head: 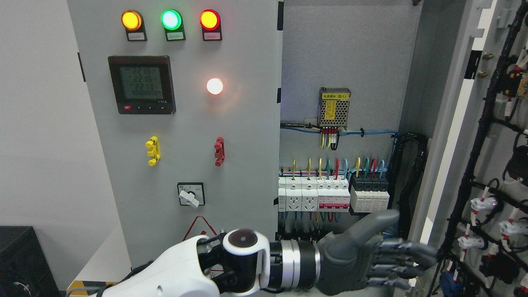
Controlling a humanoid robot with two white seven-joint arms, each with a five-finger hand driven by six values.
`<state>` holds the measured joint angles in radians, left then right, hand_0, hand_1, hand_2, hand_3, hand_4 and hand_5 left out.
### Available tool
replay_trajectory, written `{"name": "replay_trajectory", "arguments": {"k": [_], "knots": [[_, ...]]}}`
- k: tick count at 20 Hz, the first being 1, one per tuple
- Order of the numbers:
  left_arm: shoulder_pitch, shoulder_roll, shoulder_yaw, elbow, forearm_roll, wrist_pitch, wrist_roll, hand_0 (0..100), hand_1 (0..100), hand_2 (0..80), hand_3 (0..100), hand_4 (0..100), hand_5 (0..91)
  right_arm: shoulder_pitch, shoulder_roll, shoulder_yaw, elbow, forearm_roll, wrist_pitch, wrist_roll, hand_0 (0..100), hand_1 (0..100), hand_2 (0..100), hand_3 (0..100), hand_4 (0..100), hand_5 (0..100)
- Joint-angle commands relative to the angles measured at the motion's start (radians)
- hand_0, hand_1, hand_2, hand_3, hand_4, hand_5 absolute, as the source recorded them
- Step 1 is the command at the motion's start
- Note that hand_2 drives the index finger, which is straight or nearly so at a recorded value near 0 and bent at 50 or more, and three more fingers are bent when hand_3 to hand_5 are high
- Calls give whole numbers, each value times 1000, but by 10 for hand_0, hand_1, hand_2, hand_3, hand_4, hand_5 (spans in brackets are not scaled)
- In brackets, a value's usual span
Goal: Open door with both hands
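Note:
The grey cabinet's left door [247, 123] is closed and carries lamps and a meter. The right door [447, 156] stands swung outward, its inner face with black wire bundles showing at the far right. My left arm enters from the lower left and reaches across the cabinet opening. My left hand [406, 258] is dark grey, with fingers stretched out flat and thumb raised, holding nothing. Its fingertips [427, 251] lie at the right door's inner edge; I cannot tell whether they touch it. My right hand is out of view.
Inside the cabinet are a row of white breakers [313, 194], black modules [369, 192] and a small power supply [334, 108]. A black wire loom [480, 136] runs down the open door. A dark box [24, 264] sits at the lower left.

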<state>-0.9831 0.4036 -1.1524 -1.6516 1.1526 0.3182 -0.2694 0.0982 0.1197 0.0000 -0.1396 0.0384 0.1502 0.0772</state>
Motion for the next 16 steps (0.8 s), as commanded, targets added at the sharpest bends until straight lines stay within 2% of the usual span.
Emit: {"name": "replay_trajectory", "arguments": {"k": [1,4,6,8,10,12,14,15,16], "knots": [[540,354,95,-137,-353,-45,-5,0,0,0,0,0,0,0,0,-18,0,0,0,-1,0,0,0,0,0,0],[856,408,239,-16,-480,-178,-19,0,0,0,0,0,0,0,0,-18,0,0,0,-1,0,0,0,0,0,0],[1028,396,354,176,-517,-263,-28,0,0,0,0,0,0,0,0,-18,0,0,0,-1,0,0,0,0,0,0],[1150,338,448,396,-533,-332,-30,0,0,0,0,0,0,0,0,-18,0,0,0,-1,0,0,0,0,0,0],[1192,230,491,649,-547,-443,-39,0,0,0,0,0,0,0,0,-18,0,0,0,-1,0,0,0,0,0,0],[1183,54,520,999,-548,-613,-44,0,0,0,0,0,0,0,0,-18,0,0,0,-1,0,0,0,0,0,0],[1158,-87,520,1323,-551,-773,-44,0,0,0,0,0,0,0,0,-18,0,0,0,-1,0,0,0,0,0,0],[1118,-154,525,1465,-551,-824,-44,0,0,0,0,0,0,0,0,-18,0,0,0,-1,0,0,0,0,0,0],[1094,-208,526,1583,-551,-829,-44,0,0,0,0,0,0,0,0,-21,-1,-3,-4,1,0,0,0,0,0,0]]}}
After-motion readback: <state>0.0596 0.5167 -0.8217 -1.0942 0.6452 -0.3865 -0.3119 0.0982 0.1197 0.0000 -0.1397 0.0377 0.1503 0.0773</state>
